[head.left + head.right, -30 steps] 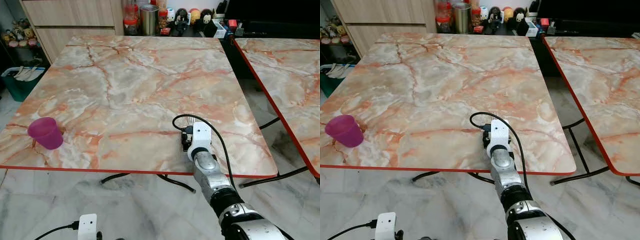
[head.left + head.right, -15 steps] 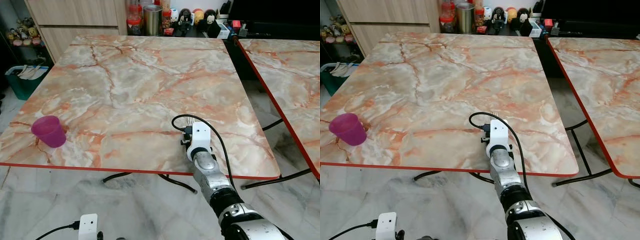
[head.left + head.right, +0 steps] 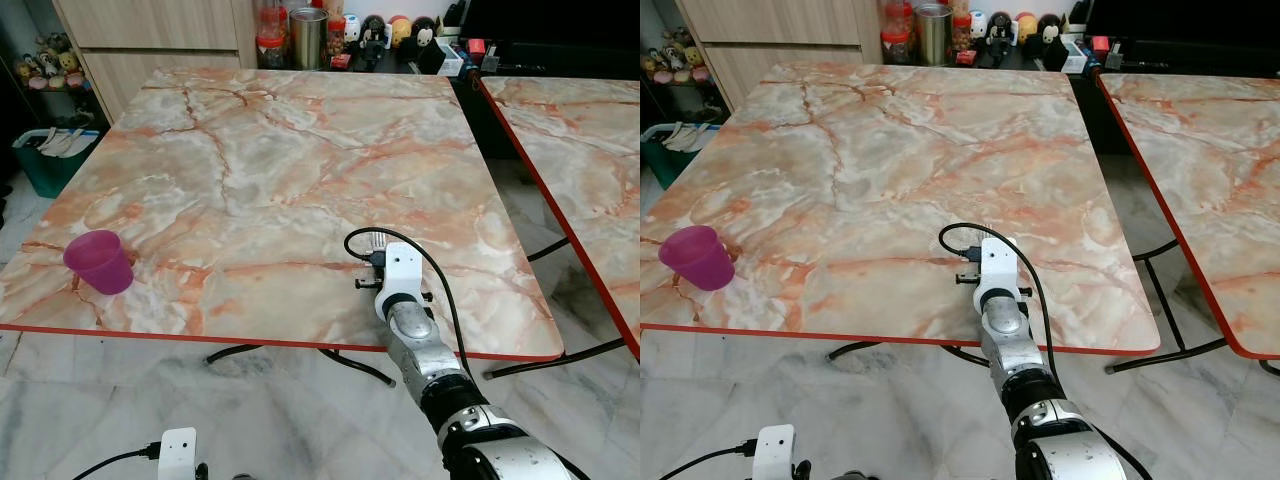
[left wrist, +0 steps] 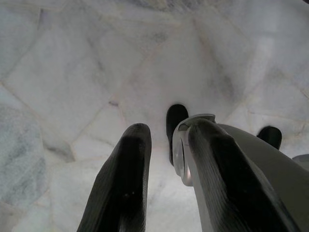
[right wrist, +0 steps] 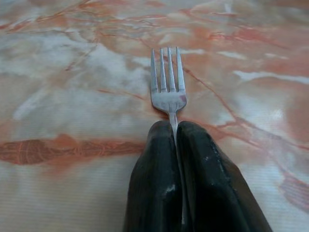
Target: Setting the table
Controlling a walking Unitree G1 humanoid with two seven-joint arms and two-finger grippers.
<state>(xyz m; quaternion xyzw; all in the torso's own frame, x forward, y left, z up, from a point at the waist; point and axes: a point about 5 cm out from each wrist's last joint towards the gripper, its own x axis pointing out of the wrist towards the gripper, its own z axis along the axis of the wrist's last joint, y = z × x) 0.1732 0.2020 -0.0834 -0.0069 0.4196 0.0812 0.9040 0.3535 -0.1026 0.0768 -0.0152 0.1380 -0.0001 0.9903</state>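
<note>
Right end effector is out over the near part of the marble tabletop, fingers clamped tight on a fork; handle's pinched between the pads w/ the head sticking out front, low over the surface, tines pointing away from the robot. Looks like the picking-up step: I'd say bring it up flat & level, keep it square to the near edge, don't let go on the way up, else it'll clatter or skew. Fork's plain steel, 4 tines, tiny reddish speck near the neck. Pink cup sits well apart at the near left corner. Left end effector hangs idle over the floor, fingers parted, nothing in them.
</note>
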